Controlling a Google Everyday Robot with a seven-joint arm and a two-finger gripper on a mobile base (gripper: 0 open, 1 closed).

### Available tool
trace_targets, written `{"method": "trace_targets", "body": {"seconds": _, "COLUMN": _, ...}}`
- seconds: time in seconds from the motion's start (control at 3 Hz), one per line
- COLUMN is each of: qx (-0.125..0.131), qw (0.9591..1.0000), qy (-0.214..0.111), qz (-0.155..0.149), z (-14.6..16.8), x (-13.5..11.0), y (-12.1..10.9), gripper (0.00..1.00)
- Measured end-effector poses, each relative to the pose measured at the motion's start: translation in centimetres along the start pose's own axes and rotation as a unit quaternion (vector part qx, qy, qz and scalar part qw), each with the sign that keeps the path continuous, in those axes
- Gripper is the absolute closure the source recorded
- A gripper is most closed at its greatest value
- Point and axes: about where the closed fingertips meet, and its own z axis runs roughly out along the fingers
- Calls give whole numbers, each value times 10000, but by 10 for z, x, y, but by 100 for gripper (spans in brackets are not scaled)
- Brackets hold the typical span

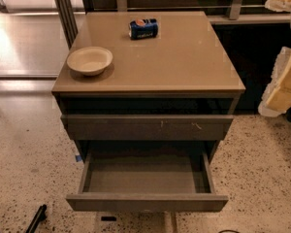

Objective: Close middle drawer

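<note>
Nearest to me, low in the frame, the middle drawer stands pulled far out, its plain front facing me and its grey box bare inside. I judge the whole job is ahead: that front has to travel straight back until it sits flush under the one above. Just behind and above it, the upper drawer front, the one with small pale scratches, juts a little way out of the carcass, so it overhangs the rear of the open box. That is why I would push low on the plain front, not come in from above. Further back lies the desk, with a pale bowl near its left edge and a blue can on its side towards the far edge. Both are well away from the drawers, though a hard shove could set the can rolling. At the right edge, about mid-height, I take the pale wedge shape for the pincer, held out to the side, well apart from the drawer and touching nothing. It is open.
</note>
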Motion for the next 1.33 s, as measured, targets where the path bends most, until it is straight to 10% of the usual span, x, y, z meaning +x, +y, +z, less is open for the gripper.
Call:
{"method": "trace_targets", "body": {"seconds": 0.67, "qx": 17, "qw": 9995, "qy": -177, "qz": 254, "z": 20, "x": 8, "y": 7, "gripper": 0}}
{"method": "trace_targets", "body": {"seconds": 1.33, "qx": -257, "qw": 9915, "qy": -604, "qz": 1122, "z": 108, "x": 29, "y": 26, "gripper": 0}}
